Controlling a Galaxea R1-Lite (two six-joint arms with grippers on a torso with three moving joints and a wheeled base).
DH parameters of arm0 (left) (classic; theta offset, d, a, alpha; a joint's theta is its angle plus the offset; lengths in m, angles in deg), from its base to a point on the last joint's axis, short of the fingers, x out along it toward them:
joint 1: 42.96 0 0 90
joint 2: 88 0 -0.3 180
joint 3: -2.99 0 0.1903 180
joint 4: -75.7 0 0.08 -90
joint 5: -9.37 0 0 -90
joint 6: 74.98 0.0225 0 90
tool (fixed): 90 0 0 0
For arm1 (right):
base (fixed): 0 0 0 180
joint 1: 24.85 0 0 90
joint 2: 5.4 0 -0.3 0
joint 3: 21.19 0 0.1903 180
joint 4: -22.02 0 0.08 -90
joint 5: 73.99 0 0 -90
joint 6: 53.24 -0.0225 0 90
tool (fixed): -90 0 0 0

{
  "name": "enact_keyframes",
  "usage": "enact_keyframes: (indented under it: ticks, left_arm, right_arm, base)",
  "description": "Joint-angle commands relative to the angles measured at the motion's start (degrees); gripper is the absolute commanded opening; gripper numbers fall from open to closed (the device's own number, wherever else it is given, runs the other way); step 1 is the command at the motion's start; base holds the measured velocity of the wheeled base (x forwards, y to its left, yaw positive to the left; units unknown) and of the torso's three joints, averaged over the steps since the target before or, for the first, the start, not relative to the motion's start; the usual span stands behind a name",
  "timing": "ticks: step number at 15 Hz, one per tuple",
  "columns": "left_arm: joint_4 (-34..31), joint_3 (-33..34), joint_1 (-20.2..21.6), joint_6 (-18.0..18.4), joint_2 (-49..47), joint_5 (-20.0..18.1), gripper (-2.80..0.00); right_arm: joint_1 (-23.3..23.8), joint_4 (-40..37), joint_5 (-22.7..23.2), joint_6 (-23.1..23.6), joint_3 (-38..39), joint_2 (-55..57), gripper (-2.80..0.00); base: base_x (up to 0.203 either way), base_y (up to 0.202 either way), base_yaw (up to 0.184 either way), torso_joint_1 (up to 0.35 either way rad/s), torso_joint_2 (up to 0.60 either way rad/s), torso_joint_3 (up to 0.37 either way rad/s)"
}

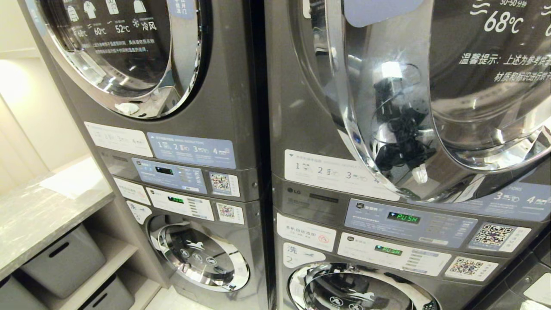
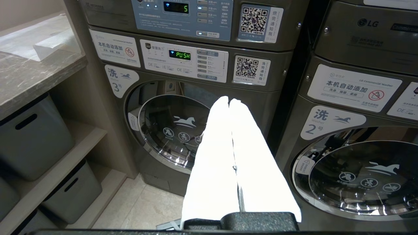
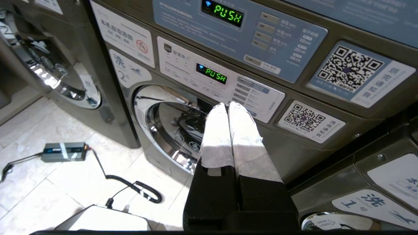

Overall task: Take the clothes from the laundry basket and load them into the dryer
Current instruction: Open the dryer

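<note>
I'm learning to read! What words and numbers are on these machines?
"PUSH": green display on the right dryer panel.
"PUSH": display on the washer panel below.
"LG": right stack.
"68°C": open dryer door.
"60°C", "52°C": left dryer door.
"5": left dryer display.
"3": left washer label.
"2": right washer label.
"1": next washer label.
Small Chinese print and QR stickers: too small to read.
</note>
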Motion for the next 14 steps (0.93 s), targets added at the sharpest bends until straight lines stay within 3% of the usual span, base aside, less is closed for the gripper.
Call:
enact_keyframes:
  ticks: [1,6,14]
  left_arm:
    - [0.0,0.0,0.0,0.0,0.1,0.0,-2.8]
    - [0.0,0.0,0.0,0.0,0.1,0.0,-2.8]
    - [0.0,0.0,0.0,-0.1,0.1,0.0,-2.8]
  right_arm:
    - [6.3,-2.1,4.4,0.8,1.8,-6.8,-2.8]
    - [11.4,-12.7,7.1,1.7,1.8,-29.6,-2.8]
    - [12.4,-14.5,6.4,0.2,1.9,-30.6,-2.8]
  base:
    - [0.0,0.0,0.0,0.0,0.0,0.0]
    - [0.0,0.0,0.0,0.0,0.0,0.0]
    - [0.0,0.0,0.0,0.0,0.0,0.0]
